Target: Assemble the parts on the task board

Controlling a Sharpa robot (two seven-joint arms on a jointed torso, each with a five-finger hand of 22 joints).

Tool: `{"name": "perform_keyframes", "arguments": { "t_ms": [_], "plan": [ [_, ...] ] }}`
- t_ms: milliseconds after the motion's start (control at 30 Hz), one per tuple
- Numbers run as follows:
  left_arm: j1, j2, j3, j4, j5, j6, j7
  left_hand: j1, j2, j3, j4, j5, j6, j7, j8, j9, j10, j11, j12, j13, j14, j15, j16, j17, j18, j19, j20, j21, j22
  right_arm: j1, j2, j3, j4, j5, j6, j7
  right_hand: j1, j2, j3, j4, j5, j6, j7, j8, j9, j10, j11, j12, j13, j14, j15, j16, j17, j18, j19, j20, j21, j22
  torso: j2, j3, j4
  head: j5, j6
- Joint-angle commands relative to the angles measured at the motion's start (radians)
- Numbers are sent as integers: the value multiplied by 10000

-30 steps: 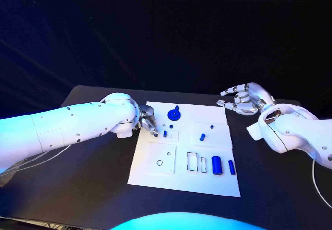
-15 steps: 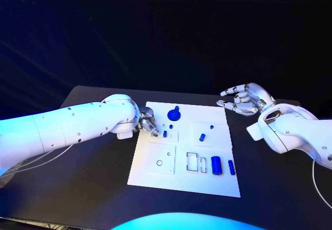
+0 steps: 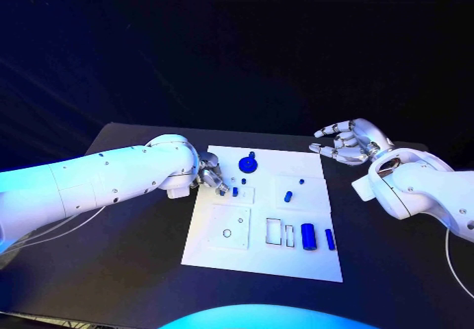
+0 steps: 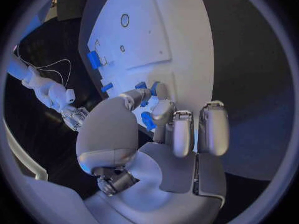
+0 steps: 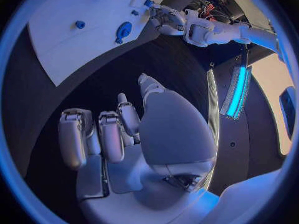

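The white task board (image 3: 222,236) lies in the middle of the black table. At its left edge my left hand (image 3: 210,175) has its fingertips down by a small blue part (image 3: 235,191). In the left wrist view the thumb and a finger close round that small blue part (image 4: 144,90). A blue round part (image 3: 248,163) sits at the board's far side. Two small blue pegs (image 3: 288,196) stand mid-board. A blue cylinder (image 3: 309,236) and a blue bar (image 3: 330,239) lie near the right edge. My right hand (image 3: 346,142) hovers off the board's far right corner, fingers apart and holding nothing.
Bare black table (image 3: 138,267) surrounds the board on all sides. The board (image 5: 69,40) has several unfilled slots and holes near its front half. A cable (image 3: 59,229) trails under my left arm.
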Motion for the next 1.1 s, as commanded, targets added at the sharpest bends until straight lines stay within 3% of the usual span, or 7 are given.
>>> {"name": "perform_keyframes", "arguments": {
  "t_ms": [33, 200, 300, 767, 900, 1033, 1100],
  "plan": [
    [-59, -14, -43, -10, -54, 115, -91, -115, -8, -267, 169, -39, -2, 56, -41, -23, -70, -38, -73, -14, 1040, -50, 66, 2635, -126, 11, -62, -26, 217, -5, -7, 1, 16, -37, 84, 124, -80, 1, 63, -1, 34, 64, -22, 23, -14, 4, -35, 18, 77, 856, -61, -38, 1805, 131, 470, -86, -48, 1942, 0, -10, 5, -16, 15],
    [-62, -77, -33, 23, -76, 15, -86, -197, -107, -881, 631, -116, 0, 72, -81, -63, -117, -24, -136, -56, 1040, -42, 66, 2635, -121, 2, -57, -47, 197, -5, -10, 1, 12, -36, 82, 131, -80, 1, 63, -1, 34, 64, -22, 23, -14, 4, -35, 18, 77, 856, -61, -38, 1805, 131, 470, -86, -48, 1942, -3, -13, 7, -22, 19],
    [-62, -111, -7, 53, -73, -90, -77, -172, -95, -1350, 1096, -979, -5, 92, -97, -91, -155, -6, -174, -79, 1040, -28, 66, 2635, -116, -8, -44, -68, 178, -6, -11, 1, 9, -35, 79, 135, -80, 1, 63, -1, 34, 64, -22, 23, -14, 4, -35, 18, 77, 856, -61, -38, 1805, 131, 470, -86, -48, 1942, 0, -10, 8, -25, 31],
    [-62, -307, 122, 221, 566, -941, 86, -628, 248, -2506, 1163, -2581, -162, 155, -139, -154, -384, 50, -487, -437, 1040, 7, 66, 2635, -81, -84, -9, -167, 45, -22, -9, 1, 0, -32, 61, 157, -111, 4, 65, 7, 34, 55, -19, 21, -21, -11, -33, 3, 59, 852, -61, -46, 1787, 135, 462, -86, -64, 1932, -12, -4, 8, -17, 32],
    [-60, -366, 166, 234, 1050, -1584, 356, -541, 552, -3486, 1165, -3197, -542, 290, -198, -166, -970, 188, -1254, -1390, 918, 104, -152, 2245, 73, -505, 69, -597, -640, -26, -8, 1, -2, -31, 56, 162, -111, 4, 65, 7, 34, 55, -19, 21, -21, -11, -33, 3, 59, 852, -61, -46, 1787, 135, 462, -86, -64, 1932, -9, -3, 12, -55, 53],
    [-59, -480, 228, 277, 1536, -2252, 926, -388, 777, -3908, 1168, -3170, -785, 394, -202, -154, -1352, 268, -1683, -1954, 822, 173, -330, 1948, 179, -801, 143, -925, -1135, -31, -16, 1, -7, -30, 52, 165, -111, 4, 65, 7, 34, 55, -19, 21, -21, -11, -33, 3, 59, 852, -61, -46, 1787, 135, 462, -86, -64, 1932, -3, -8, 0, -61, 76],
    [-57, -535, 250, 295, 1972, -2442, 1520, -107, 923, -4152, 1165, -3107, -1273, 585, -269, -155, -2221, 441, -2665, -3184, 638, 325, -634, 1461, 317, -1217, 255, -1383, -1794, -33, -23, 1, -9, -29, 49, 165, -111, 4, 65, 7, 34, 55, -19, 21, -21, -11, -33, 3, 59, 852, -61, -46, 1787, 135, 462, -86, -64, 1932, -6, -3, 3, -59, 83]
  ]
}}
